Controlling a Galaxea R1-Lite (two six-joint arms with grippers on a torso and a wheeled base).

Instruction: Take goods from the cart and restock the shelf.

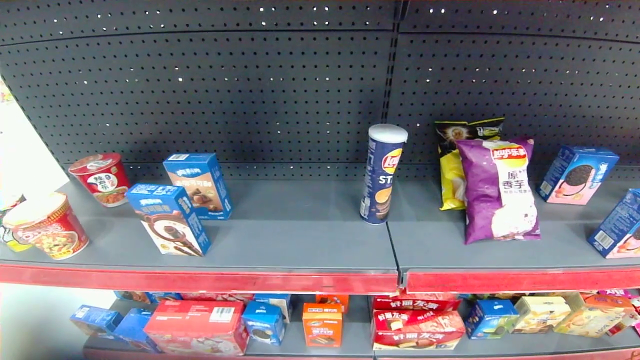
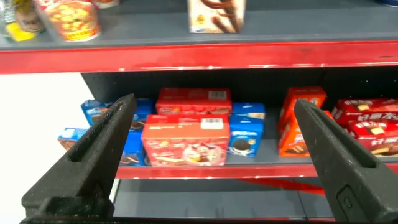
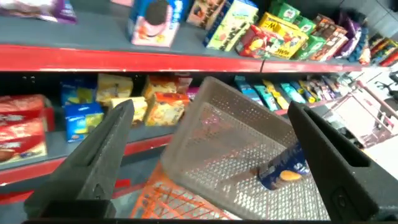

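A dark blue chip can [image 1: 382, 173] with a white lid stands upright on the grey shelf [image 1: 300, 235] near its middle. Beside it stand a purple chip bag [image 1: 500, 191] and a yellow chip bag [image 1: 457, 167]. My left gripper [image 2: 211, 134] is open, facing the lower shelf where a red box [image 2: 185, 140] sits. My right gripper [image 3: 208, 140] is open above the grey cart basket [image 3: 236, 149], which holds another blue chip can [image 3: 283, 171] lying on its side.
Two blue boxes [image 1: 170, 225] and red noodle cups [image 1: 47, 226] occupy the shelf's left part; blue cookie boxes [image 1: 577, 175] stand at the right. The lower shelf holds red [image 1: 197, 327], orange [image 1: 322, 325] and blue boxes. Bare shelf lies between the blue boxes and the can.
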